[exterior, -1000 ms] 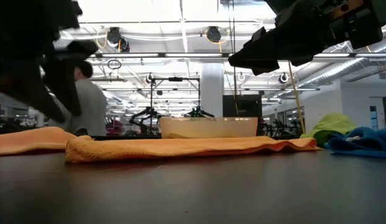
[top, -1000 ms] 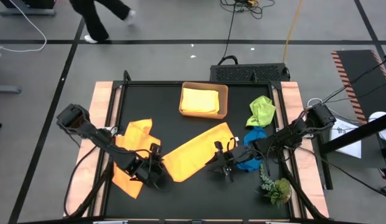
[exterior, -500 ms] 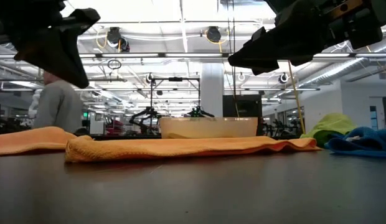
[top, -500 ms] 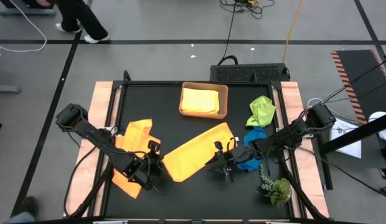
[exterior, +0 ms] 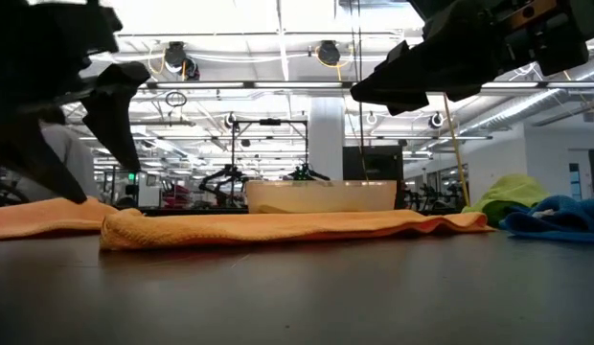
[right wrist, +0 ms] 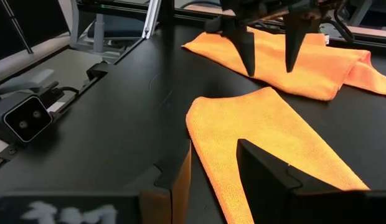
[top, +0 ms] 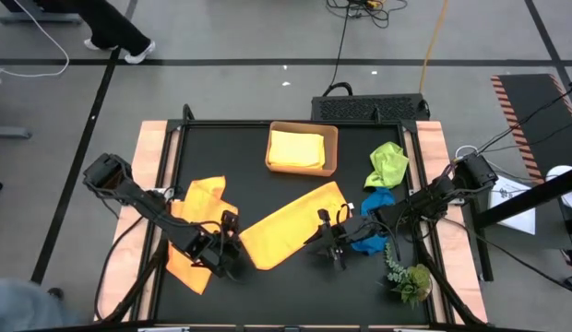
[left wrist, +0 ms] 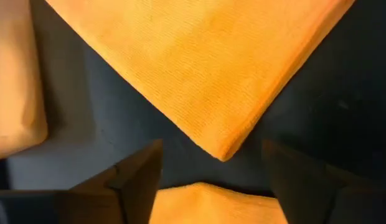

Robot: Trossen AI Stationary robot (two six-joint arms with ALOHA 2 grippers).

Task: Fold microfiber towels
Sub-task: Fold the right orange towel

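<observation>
A folded orange towel lies slantwise on the black table. A second, rumpled orange towel lies to its left. My left gripper is open, fingers pointing down, low over the table. The fingers stand on either side of the folded towel's near-left corner. My right gripper hovers open above that towel's right end, well off the cloth in the low view. A blue towel and a lime green towel lie at the right. A yellow towel lies folded in the tan tray.
The tan tray stands at the table's far middle. A leafy plant sprig lies at the near right corner. Wooden rails run along the table's left and right edges. Bare black table shows along the near edge and at the far left.
My left gripper shut and rose a little, then opened wide and came down again at the folded orange towel's near-left corner. The towels have stayed where they were. A person has walked past on the floor beyond the table.
</observation>
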